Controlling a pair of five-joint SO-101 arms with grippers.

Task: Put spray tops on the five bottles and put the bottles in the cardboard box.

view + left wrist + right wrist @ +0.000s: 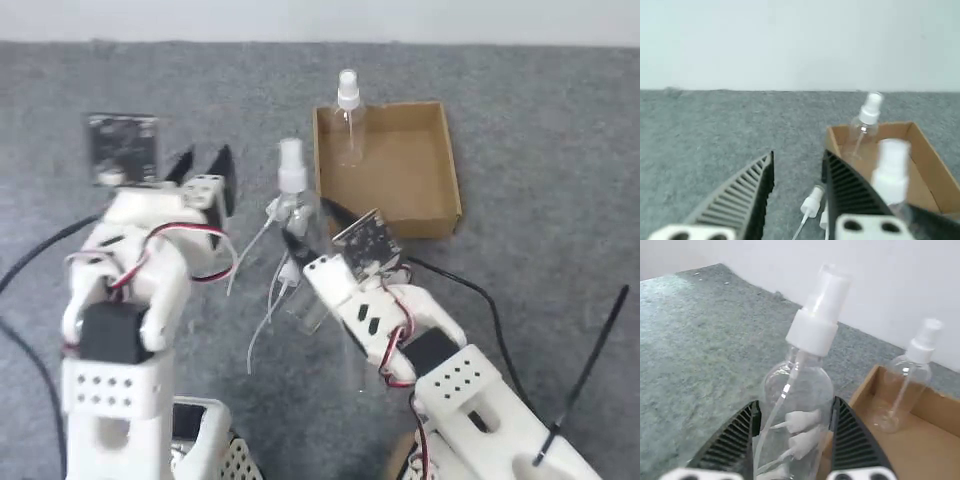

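Note:
A clear bottle [293, 195] with a white spray top stands upright just left of the cardboard box [425, 200]. My right gripper [297, 228] is shut on its body, one finger on each side [796, 415]. A second capped bottle [348, 120] stands in the box's far left corner [902, 377]. Loose white spray tops [282, 272] with long tubes lie on the carpet below the held bottle. My left gripper [203, 170] hovers open and holds nothing, left of the held bottle; one loose spray top [812, 202] shows between its fingers [752, 192].
Grey carpet covers the table. A small dark circuit board is mounted on the left arm. Faint clear bottles [312, 305] seem to lie beside the right arm. Cables run off both arms. A pale wall stands behind the box [927, 162].

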